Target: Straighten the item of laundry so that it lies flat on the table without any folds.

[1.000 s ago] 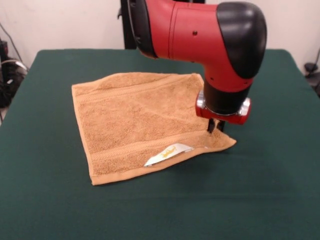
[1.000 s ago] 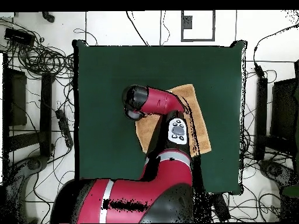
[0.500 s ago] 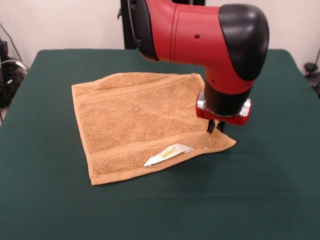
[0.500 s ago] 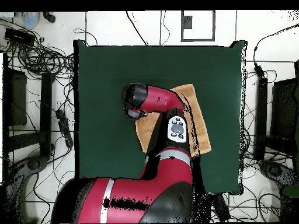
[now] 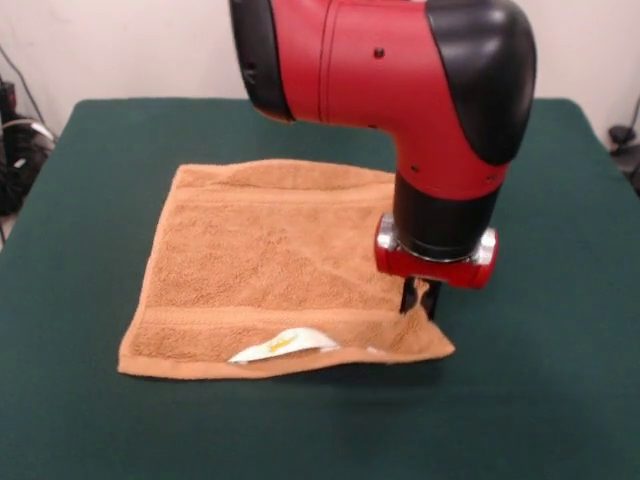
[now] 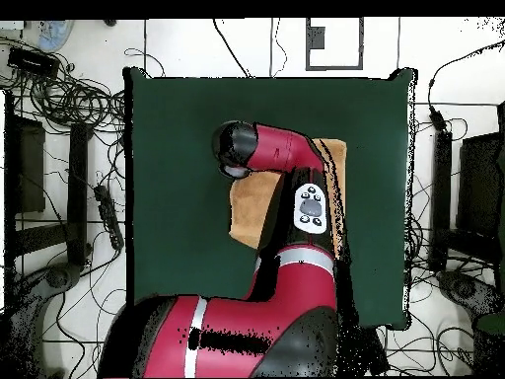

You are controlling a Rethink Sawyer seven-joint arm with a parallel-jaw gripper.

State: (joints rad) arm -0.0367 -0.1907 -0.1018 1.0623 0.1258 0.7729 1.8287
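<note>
The orange-tan towel point(image 5: 260, 260) lies spread on the dark green table point(image 5: 90, 150), with a faint diagonal crease across its middle. Its white label point(image 5: 282, 345) with yellow print sits at the near edge. My gripper point(image 5: 419, 300) stands at the towel's near right corner, shut on a pinch of cloth that rises between the fingers. In the overhead view the red arm covers most of the towel point(image 6: 249, 212), and the wrist head point(image 6: 235, 153) hides the gripper.
Wide bare table point(image 6: 178, 128) surrounds the towel on all sides. Cables and dark equipment point(image 6: 59, 99) lie on the floor around the table. More cables point(image 5: 15, 150) show past the table's left edge in the front view.
The gripper has moved toward the front camera with the corner in it. The towel has slid and turned with it, so its near edge now lies almost level.
</note>
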